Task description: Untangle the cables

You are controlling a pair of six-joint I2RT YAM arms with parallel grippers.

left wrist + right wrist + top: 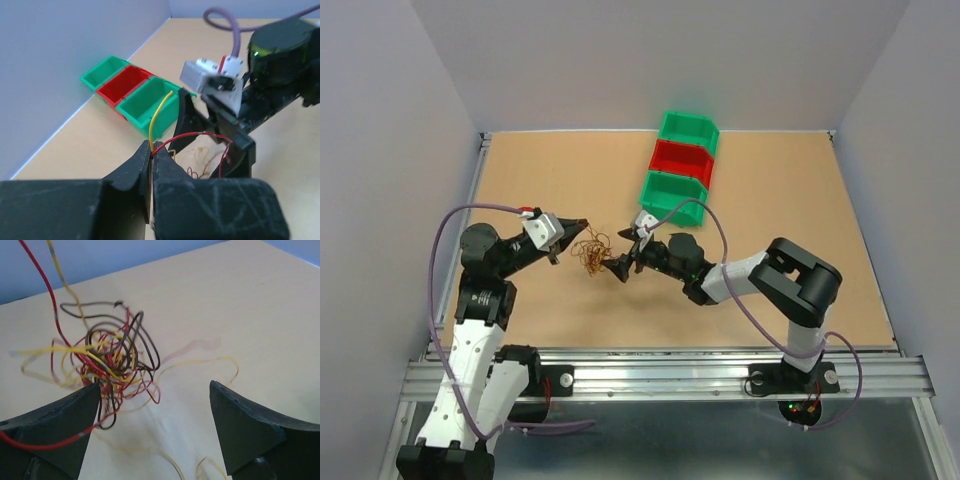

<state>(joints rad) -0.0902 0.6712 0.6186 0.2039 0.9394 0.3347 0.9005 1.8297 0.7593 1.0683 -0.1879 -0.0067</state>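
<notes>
A: How far along is it?
B: Barely started, I'd say. The cables [591, 250] are one knotted clump, left of centre in the top view
A: And the jaws?
B: The left gripper [151, 150] is pressed together, pinching a yellow and a red strand. The right gripper [155, 386] is spread wide and empty, with the clump at its upper left. Nearly all the separating is left

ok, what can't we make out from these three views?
- Top view: the cables are too small to tell single strands apart.
- Left wrist view: the left fingers hide where the pinched strands run below them, and much of the cables beyond.
- Right wrist view: red strands leave the top and left edges, ends cut off; yellow strands at left are blurred.
</notes>
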